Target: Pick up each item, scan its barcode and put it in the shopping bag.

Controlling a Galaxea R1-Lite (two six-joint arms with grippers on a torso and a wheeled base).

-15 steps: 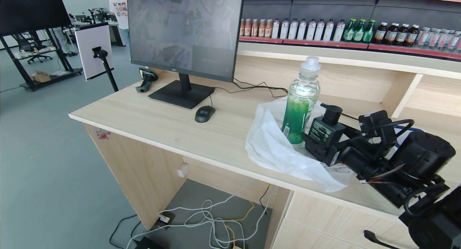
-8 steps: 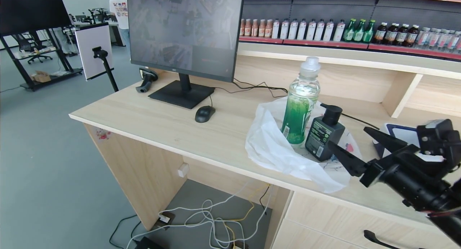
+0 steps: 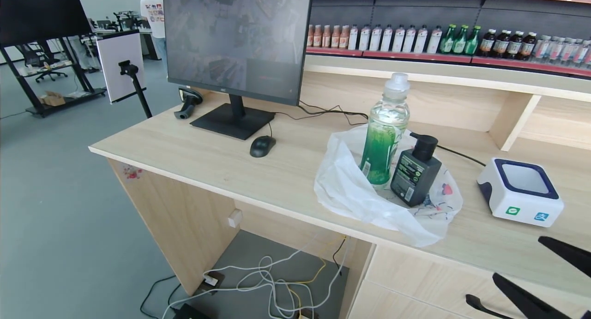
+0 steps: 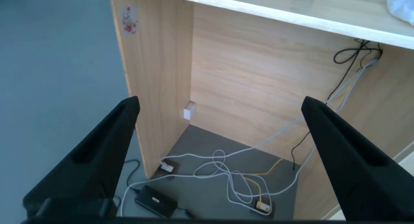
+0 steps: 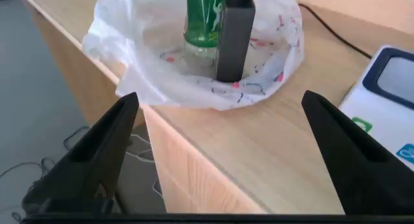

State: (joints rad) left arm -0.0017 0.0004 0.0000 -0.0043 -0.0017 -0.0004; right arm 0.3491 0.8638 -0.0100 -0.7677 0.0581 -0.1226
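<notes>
While upright, bottle (image 3: 379, 148), dispenser (image 3: 415, 173) inside bag (image 3: 351, 194)

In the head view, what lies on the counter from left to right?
Handheld scanner → mouse → green bottle → black pump bottle → white scanner box.

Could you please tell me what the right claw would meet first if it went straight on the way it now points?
The right claw would most likely meet the bag's near rim first, then the black bottle standing in it, though depth is unclear.
</notes>
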